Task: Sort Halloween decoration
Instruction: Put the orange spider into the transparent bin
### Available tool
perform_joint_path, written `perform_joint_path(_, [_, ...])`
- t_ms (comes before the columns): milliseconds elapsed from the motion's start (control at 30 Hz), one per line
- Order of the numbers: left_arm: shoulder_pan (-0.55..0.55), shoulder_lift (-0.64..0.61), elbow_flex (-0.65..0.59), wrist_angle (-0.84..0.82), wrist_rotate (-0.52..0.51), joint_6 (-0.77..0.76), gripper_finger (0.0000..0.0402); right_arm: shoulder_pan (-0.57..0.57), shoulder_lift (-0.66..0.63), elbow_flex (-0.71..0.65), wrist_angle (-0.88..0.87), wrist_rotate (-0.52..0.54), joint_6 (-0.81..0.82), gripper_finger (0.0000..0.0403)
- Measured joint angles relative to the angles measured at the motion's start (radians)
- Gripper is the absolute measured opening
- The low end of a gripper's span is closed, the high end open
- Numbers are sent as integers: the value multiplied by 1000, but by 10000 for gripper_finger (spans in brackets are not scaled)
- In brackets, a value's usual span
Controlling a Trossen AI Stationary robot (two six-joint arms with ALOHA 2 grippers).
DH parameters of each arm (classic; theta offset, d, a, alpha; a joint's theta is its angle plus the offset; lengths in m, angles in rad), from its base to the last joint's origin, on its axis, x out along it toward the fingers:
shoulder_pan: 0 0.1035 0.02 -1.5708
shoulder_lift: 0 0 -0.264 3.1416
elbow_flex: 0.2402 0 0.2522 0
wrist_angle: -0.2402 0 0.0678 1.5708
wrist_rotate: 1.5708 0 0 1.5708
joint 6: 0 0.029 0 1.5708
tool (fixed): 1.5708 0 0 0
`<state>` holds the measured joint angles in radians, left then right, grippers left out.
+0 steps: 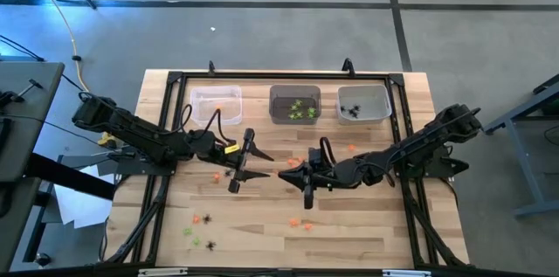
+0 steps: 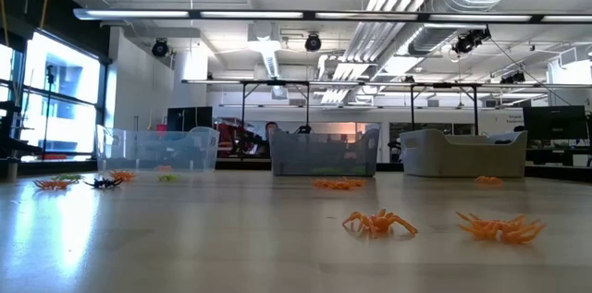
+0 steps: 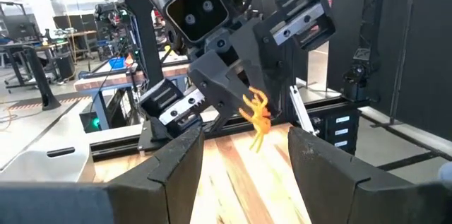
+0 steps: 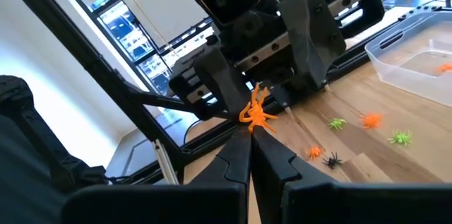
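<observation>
One orange trinket (image 4: 256,111): we see it pinched at the tips of the right gripper (image 4: 251,133), held in the air above the middle of the table, between the two grippers.
Right gripper: its fingers are pressed together on the orange trinket; in the left wrist view the same trinket (image 3: 256,112) hangs from the right gripper (image 3: 248,107).
Left gripper (image 3: 244,155): we see its fingers spread apart, empty, facing the right gripper just beside the trinket; from above it (image 1: 258,165) sits left of the table's centre.
Loose trinkets: we count orange ones (image 2: 379,224) scattered on the wood near the front, and a mixed orange, green and black cluster (image 1: 201,231) near the front left corner.
Left bin (image 1: 216,104): translucent, at the far edge, with something orange inside.
Middle bin (image 1: 294,103): we see lime-green pieces in it.
Right bin (image 1: 363,102): black spider shapes lie inside.
Table (image 1: 384,233): pale wooden planks with a black frame around it.
</observation>
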<state>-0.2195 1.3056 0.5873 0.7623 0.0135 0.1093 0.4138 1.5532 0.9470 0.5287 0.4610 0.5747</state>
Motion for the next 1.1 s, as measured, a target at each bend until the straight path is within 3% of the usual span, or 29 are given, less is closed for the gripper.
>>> perform_joint_path(833, [4, 5, 32, -1, 0, 35, 195, -21, 0, 0, 40, 0, -52, 0])
perform_joint_path(1100, [21, 11, 32, 0, -4, 45, 154, -21, 0, 0, 58, 0, -68, 0])
